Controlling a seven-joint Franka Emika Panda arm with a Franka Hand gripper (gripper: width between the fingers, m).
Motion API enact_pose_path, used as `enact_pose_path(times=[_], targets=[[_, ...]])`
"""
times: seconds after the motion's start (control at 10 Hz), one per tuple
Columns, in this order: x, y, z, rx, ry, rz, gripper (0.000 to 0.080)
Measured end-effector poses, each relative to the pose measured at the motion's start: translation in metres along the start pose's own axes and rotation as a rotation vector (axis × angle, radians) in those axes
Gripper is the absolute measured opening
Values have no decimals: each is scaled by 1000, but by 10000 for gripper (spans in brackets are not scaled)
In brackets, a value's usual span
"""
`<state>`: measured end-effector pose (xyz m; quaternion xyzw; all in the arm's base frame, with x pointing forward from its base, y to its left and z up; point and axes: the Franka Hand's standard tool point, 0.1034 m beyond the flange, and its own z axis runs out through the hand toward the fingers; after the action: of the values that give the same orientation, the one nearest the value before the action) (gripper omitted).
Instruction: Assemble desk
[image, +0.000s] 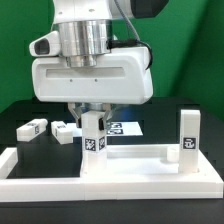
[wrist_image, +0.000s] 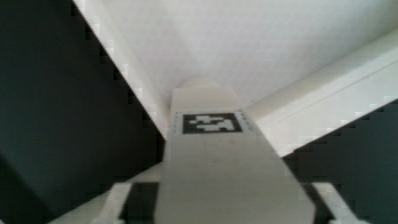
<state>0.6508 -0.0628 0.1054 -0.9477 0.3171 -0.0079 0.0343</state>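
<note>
The desk's flat white top panel (image: 140, 168) lies upside down on the table. One square white leg (image: 188, 135) stands upright on it at the exterior view's right. A second tagged leg (image: 93, 140) stands on the panel near its left corner. My gripper (image: 92, 115) hangs straight over this leg, with a finger on each side of its top. In the wrist view the leg (wrist_image: 214, 130) fills the space between my fingers (wrist_image: 128, 200), and the dark finger pads touch it on both sides. Two more legs (image: 32, 128) (image: 65, 131) lie loose on the table.
Low white border bars (image: 20, 165) run along the left and the front of the work area. The marker board (image: 127, 128) lies flat behind the panel. A green wall stands at the back.
</note>
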Motion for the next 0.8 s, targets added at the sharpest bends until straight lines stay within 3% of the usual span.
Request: enact_pose_path(times=[0.3, 0.7, 0.8], targets=[[1, 2, 0, 17, -17, 424, 291], [0, 0, 1, 86, -98, 1021, 291], [0, 0, 0, 91, -107, 1096, 291]])
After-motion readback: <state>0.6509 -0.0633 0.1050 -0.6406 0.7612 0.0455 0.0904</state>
